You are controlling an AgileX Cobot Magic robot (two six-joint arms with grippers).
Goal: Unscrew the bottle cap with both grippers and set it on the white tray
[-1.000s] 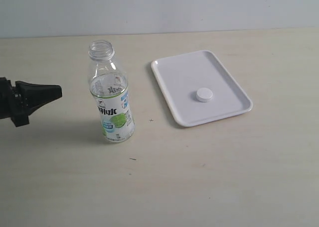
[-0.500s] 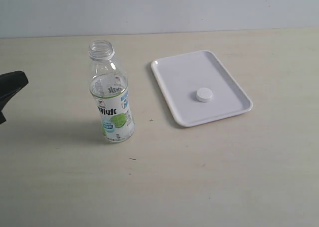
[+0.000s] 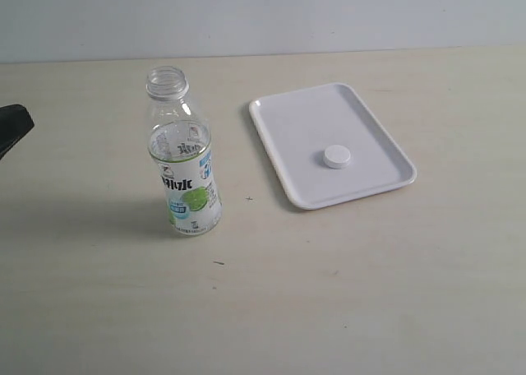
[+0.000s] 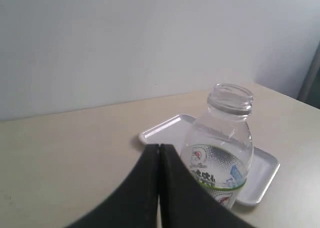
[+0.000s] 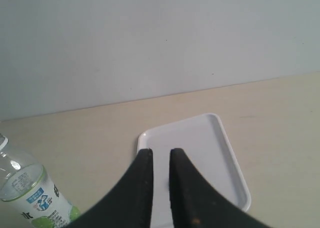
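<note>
1. Bottle cap: lies flat inside the white tray, a little toward its near right part, touching no rim.
2. White tray: rests flat on the table, turned slightly askew, holding only the cap.
3. Bottle: stands upright on the table to the left of the tray, close by but apart from it, neck open and uncapped, lime label facing the exterior camera.
4. Left pincer: fingers pressed together with no gap, gripping nothing; shows in the exterior view only as a dark tip at the left edge, well apart from the bottle.
5. Right pincer: fingers parted by a narrow slit, nothing between them; hangs above the table facing the tray, out of the exterior view.
</note>
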